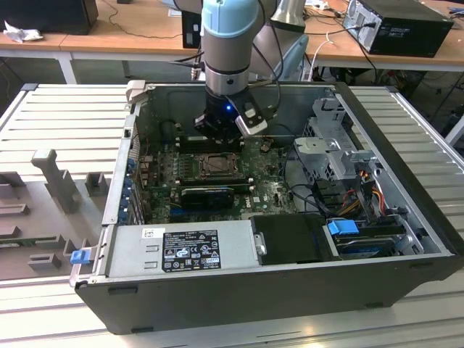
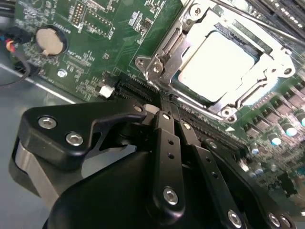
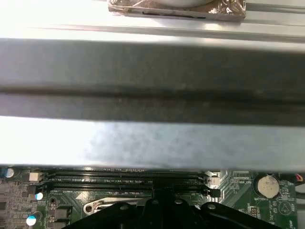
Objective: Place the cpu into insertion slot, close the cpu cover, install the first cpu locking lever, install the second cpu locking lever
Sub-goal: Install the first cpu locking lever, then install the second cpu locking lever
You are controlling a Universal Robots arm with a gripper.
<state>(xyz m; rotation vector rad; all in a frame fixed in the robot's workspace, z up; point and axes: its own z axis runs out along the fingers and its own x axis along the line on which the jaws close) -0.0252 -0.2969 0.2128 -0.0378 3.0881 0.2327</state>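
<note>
Exterior view: the arm reaches down into the open computer case [image 1: 406,152], and the gripper [image 1: 217,134] hangs just above the far edge of the insertion slot [image 1: 216,165] on the green motherboard [image 1: 268,190]. The long black graphics card [image 1: 208,196] lies on the near side of the slot. A white-and-black label [image 1: 190,249] sits on the grey power supply [image 1: 217,246] well forward of the gripper; its print is too small to read.

Second wrist view: the gripper's [image 2: 167,110] black fingers [image 2: 164,138] meet at their tips, drawn together and holding nothing. Just beyond the tips lies the cpu [image 2: 218,61], seated flat in the insertion slot with its pale face up. The cpu cover [image 2: 248,93] frames the chip, lying down around it. A thin lever rod [image 2: 252,21] crosses the far side of the socket. A round coin battery [image 2: 49,41] sits off to one side of the fingers. White board lettering is illegible.

First wrist view: beyond the gripper's dark body [image 3: 162,214] run the long black memory slots [image 3: 126,179], then the case wall [image 3: 152,81]. The coin battery [image 3: 267,185] appears alongside.
</note>
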